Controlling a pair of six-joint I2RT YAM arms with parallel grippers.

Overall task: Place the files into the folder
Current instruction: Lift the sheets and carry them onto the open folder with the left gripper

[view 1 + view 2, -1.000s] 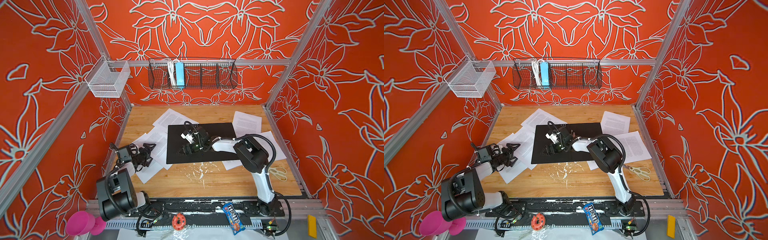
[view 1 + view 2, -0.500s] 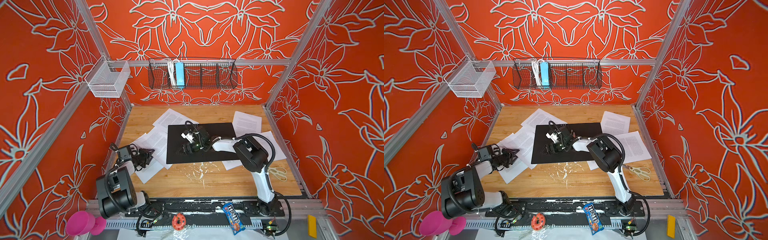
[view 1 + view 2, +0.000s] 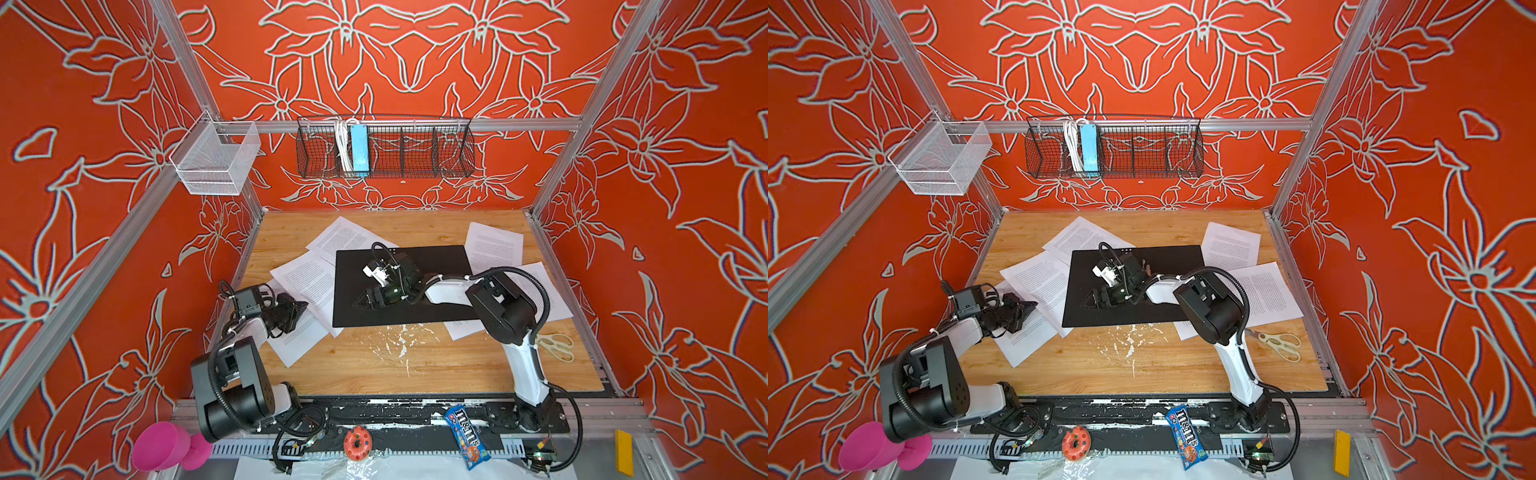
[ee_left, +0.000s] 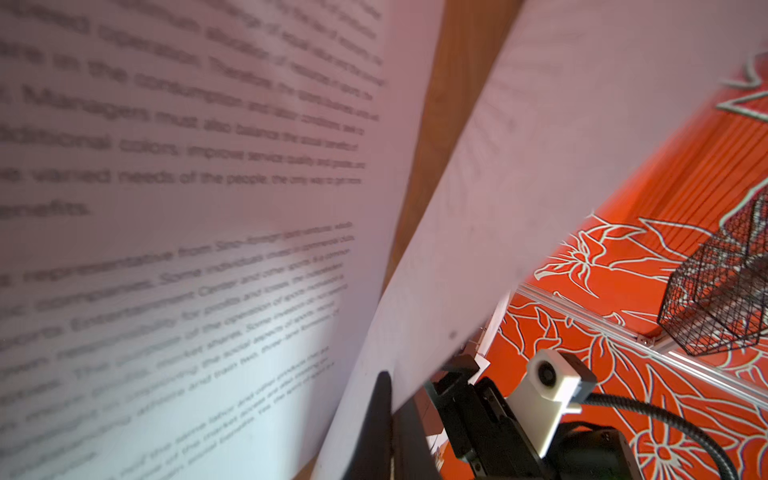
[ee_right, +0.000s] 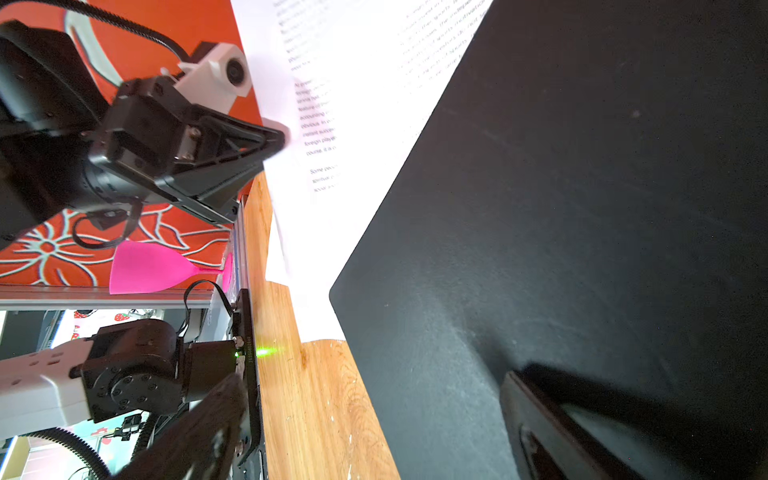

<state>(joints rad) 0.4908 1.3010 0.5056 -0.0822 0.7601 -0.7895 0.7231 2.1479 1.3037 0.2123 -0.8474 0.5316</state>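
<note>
Folder [image 3: 442, 266] lies open at mid-table, black inside up, seemingly held flat by the spread right gripper [image 3: 368, 300]. Left gripper [image 3: 300, 306] pinches the edge of a printed sheet [image 3: 297, 343] beside it, likely for insertion.

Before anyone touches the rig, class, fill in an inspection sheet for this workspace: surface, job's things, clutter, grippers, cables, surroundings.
Surface: wooden tabletop, white flecks near the front.
Job's things: folder flat, black side up, mid-table; files loose around it, some partly beneath.
Clutter: scissors at the right edge; candy packet, toy doughnut, pink goblet by the front rail.
Grippers: left gripper shut on the edge of one of the files; right gripper open over the folder.
Cables: black conduit along each arm; white cord in the wire basket.
Surroundings: orange floral walls, metal frame, white mesh bin.
</note>
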